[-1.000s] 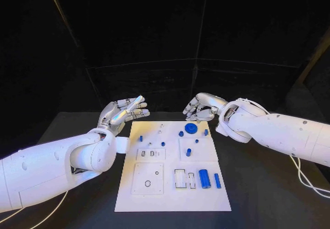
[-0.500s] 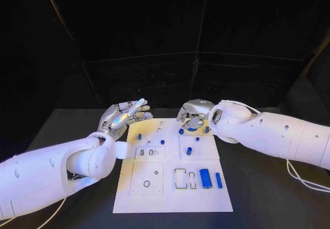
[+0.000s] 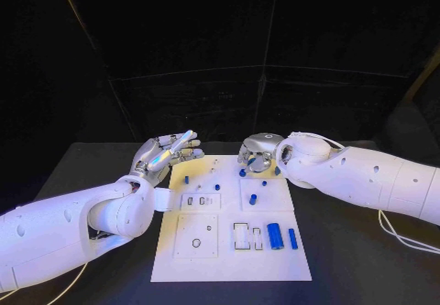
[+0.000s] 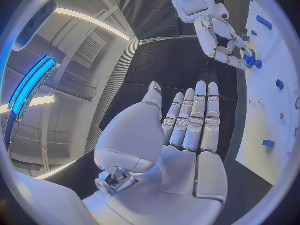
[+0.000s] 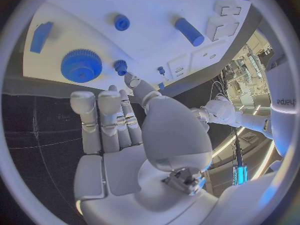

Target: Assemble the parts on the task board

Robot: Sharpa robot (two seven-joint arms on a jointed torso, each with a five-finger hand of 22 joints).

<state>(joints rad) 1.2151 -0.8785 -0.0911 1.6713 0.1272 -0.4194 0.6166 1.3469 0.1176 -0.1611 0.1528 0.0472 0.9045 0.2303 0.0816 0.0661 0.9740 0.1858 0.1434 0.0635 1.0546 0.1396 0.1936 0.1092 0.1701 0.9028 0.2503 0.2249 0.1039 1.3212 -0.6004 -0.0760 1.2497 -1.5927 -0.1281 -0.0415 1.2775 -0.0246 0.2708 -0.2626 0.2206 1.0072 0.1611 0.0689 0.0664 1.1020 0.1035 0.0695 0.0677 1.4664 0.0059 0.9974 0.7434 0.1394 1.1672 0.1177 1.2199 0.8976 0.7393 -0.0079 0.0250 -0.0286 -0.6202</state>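
A: Right hand (image 3: 257,154) sits over the far edge of the task board (image 3: 229,267), fingers curled down twd the blue gear (image 5: 81,65). Can't tell if it grips anything, fingertips hidden in head view. Wrist view shows fingers near the gear and a small blue toothed part (image 5: 120,65), contact unclear.

B: Left hand (image 3: 165,152)?

A: Released, holds nothing. Palm up, fingers straight and close together, raised just beside the board's far-left corner, above the counter (image 3: 357,254).

B: Part counts?

A: Head view, approx: 2 long blue pcs near the board's right edge, a fat cylinder (image 3: 273,236) and a thin bar (image 3: 292,238), lying side by side. 1 upright blue peg (image 3: 252,199) mid-board. Abt 5 small blue bits further back, e.g. one at left (image 3: 186,180), one by the hand (image 3: 276,170). 1 gear, mostly under the right hand. Small ones too tiny to type.

B: Recesses/holders?

A: 3 raised white sq plates on the board. Near-left plate (image 3: 196,236) has an oval hole, nothing seen in it. Plate behind it (image 3: 197,202) has 2 small slots. Rectangular outlines (image 3: 240,236) left of the fat cylinder; contents unclear.

B: Arms?

A: Both white arms bent in from the sides, right forearm crossing over the board's far-right corner.
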